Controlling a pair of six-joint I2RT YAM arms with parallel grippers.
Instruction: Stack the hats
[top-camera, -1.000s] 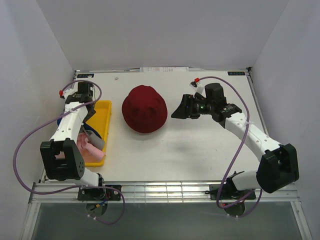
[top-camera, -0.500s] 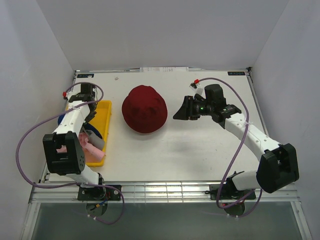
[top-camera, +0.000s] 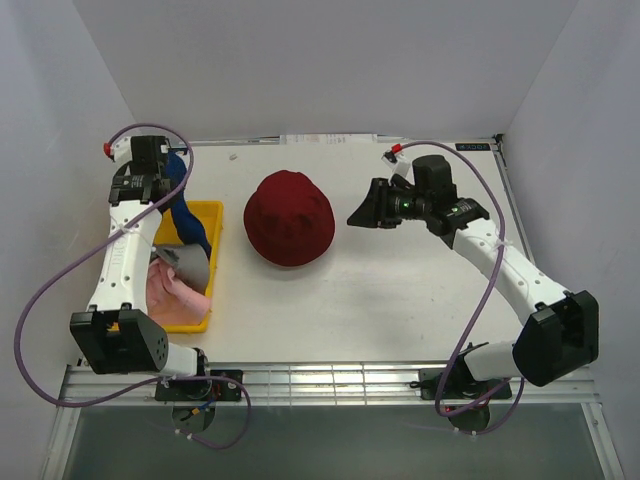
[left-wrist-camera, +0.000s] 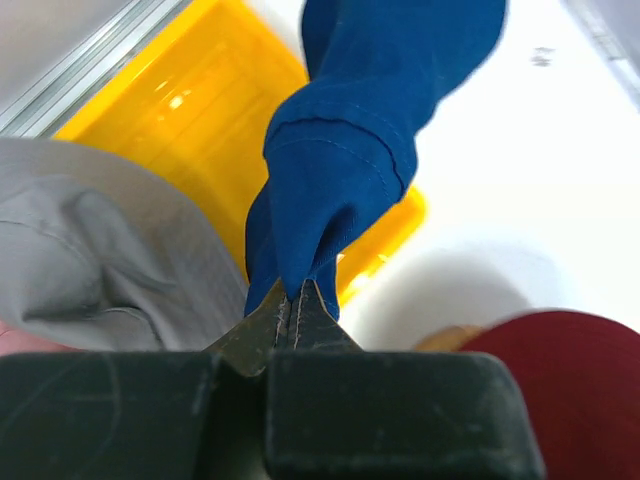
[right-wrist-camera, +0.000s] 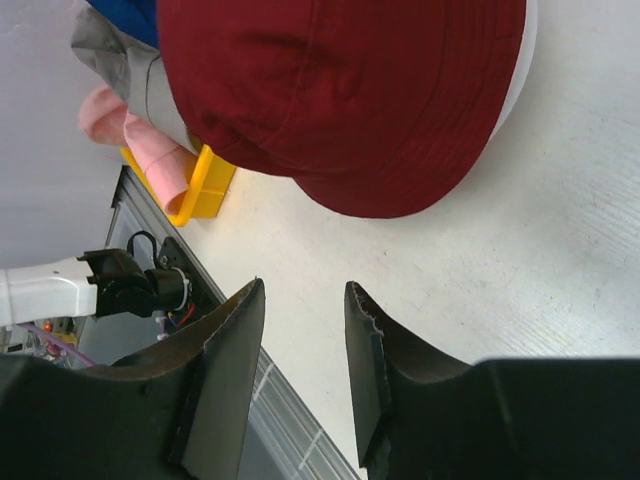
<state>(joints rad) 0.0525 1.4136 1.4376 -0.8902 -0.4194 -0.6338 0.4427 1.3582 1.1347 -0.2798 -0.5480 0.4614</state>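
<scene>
My left pincer is pinched tight on a fold of the navy hat, which hangs below it in a long twisted drape over the yellow tray. The grey hat lies in the tray just under and beside that pincer, with the pink hat nearer the arm's base. The dark red hat sits domed on the stack, off to the right of the left pincer and directly ahead of my right pincer. That one stands partly parted with nothing between its fingers.

As I judge it, the stack is at least two hats so far. The red one is on top, over a paler one, the navy is in the air but not yet placed, and the grey and pink are untouched, so three placements are left.

For room, the side wall is close on the outer side of the left pincer, so I would not swing that way. The lower end of the navy hat hangs near the tray rim and the grey hat, and could drag on them if I travel low. Between the tray and the red hat is a strip of bare desk. The right pincer is just beside the red brim, apart from it, with open desk behind it to back away.
</scene>
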